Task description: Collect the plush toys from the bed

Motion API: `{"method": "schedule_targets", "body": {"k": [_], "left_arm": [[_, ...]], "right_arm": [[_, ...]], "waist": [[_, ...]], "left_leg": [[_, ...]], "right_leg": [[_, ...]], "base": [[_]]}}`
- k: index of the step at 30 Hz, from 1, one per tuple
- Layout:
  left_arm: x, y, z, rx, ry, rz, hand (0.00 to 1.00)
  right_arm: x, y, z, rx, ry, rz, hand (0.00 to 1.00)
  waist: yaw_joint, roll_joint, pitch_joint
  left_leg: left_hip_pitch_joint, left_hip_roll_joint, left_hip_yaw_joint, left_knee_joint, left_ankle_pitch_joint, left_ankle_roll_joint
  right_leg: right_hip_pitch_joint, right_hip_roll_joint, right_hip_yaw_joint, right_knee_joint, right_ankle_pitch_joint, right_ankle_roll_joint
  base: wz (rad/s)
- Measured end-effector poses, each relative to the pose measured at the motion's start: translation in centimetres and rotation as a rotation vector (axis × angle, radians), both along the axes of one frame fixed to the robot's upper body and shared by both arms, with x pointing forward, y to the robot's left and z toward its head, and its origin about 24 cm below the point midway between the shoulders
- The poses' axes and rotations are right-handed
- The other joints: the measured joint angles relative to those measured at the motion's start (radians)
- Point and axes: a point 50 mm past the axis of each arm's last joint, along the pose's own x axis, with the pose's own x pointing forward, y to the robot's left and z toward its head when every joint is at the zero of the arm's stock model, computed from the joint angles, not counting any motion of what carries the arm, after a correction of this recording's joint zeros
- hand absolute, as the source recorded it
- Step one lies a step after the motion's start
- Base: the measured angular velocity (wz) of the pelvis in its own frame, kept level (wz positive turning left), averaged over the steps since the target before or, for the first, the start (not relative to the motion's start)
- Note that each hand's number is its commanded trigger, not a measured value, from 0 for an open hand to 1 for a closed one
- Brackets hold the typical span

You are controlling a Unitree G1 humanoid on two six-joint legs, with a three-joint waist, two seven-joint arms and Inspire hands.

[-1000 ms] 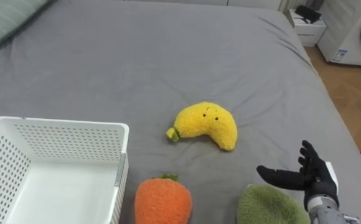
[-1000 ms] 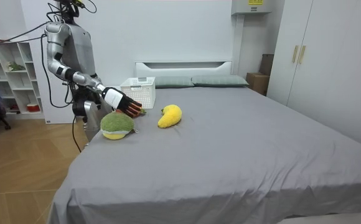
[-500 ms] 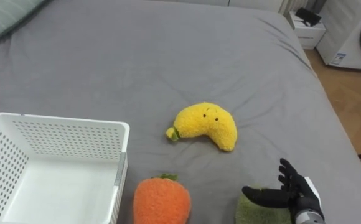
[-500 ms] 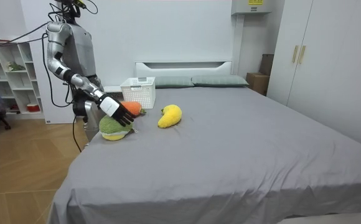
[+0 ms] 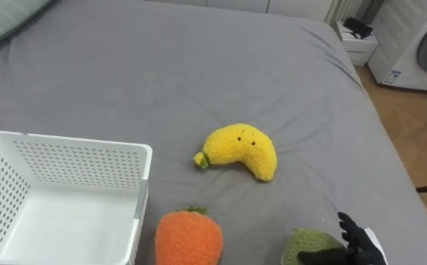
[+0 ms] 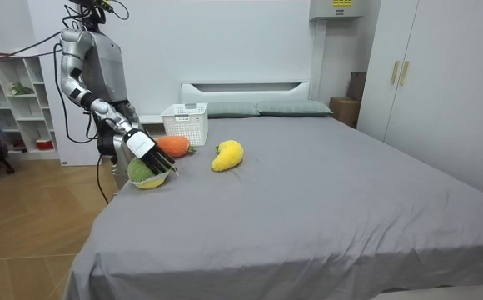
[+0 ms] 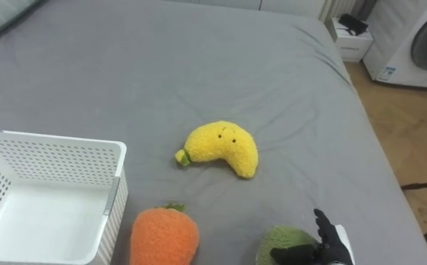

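Now | banana toy (image 5: 239, 149) crosswise | stem toward basket (image 5: 66, 151) | right robot hand (image 5: 355, 243) spread

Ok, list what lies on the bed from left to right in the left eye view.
white basket → orange carrot plush → yellow banana plush → green plush

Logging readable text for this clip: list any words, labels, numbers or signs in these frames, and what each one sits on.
Sticker on the washing machine: print too small to read.
Yellow label on the white wall box: too small to read.
Banana toy, carrot toy, green toy, white basket: no text on any of them.
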Motion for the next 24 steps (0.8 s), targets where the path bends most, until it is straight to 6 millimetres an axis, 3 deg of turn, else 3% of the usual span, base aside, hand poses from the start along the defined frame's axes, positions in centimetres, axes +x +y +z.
{"method": "schedule_targets", "body": {"k": [7,17,18,19,20,24], "left_arm": [[-0.7,0.1,0.1,-0.01,0.013,0.022,0.0],[-1.1,0.1,0.0,-0.009,0.048,0.03,0.0],[-1.2,0.2,0.0,-0.006,0.057,0.025,0.0],[-1.3,0.2,0.0,-0.006,0.06,0.024,0.0],[-1.3,0.2,0.0,-0.007,0.063,0.025,0.0],[-1.4,0.2,0.0,-0.011,0.066,0.025,0.0]], "right_arm": [[-0.4,0.0,-0.4,-0.02,0.05,0.068,0.0],[-2.4,-0.8,-2.0,0.014,0.159,0.039,0.0],[-2.7,-0.9,-2.3,0.016,0.173,0.035,0.06],[-2.8,-0.9,-2.3,0.018,0.176,0.035,0.67],[-2.9,-0.9,-2.5,0.022,0.185,0.036,1.0],[-3.3,-0.9,-2.8,0.035,0.212,0.038,1.0]], "waist": [[0.006,-0.002,0.0],[0.008,-0.007,-0.0023],[0.008,-0.008,-0.0025],[0.008,-0.008,-0.0026],[0.008,-0.008,-0.0026],[0.01,-0.009,-0.0029]], "left_leg": [[0.0,0.0,-0.002,0.001,0.0,0.0],[0.001,-0.001,-0.009,0.005,0.0,0.0],[0.001,-0.001,-0.009,0.006,0.0,0.0],[0.001,-0.001,-0.009,0.006,0.0,0.0],[0.0,-0.001,-0.01,0.008,0.0,0.0],[-0.001,-0.001,-0.01,0.012,0.0,-0.001]], "right_leg": [[0.001,0.0,-0.001,-0.001,0.0,0.0],[0.006,0.0,-0.007,-0.002,0.0,0.0],[0.006,0.0,-0.007,-0.002,0.0,0.0],[0.006,0.0,-0.007,-0.002,0.0,0.0],[0.007,0.0,-0.007,-0.002,0.0,0.0],[0.007,0.0,-0.006,-0.002,0.001,-0.001]], "base": [[0.01],[0.01],[0.0],[0.0],[0.0],[0.0]]}}
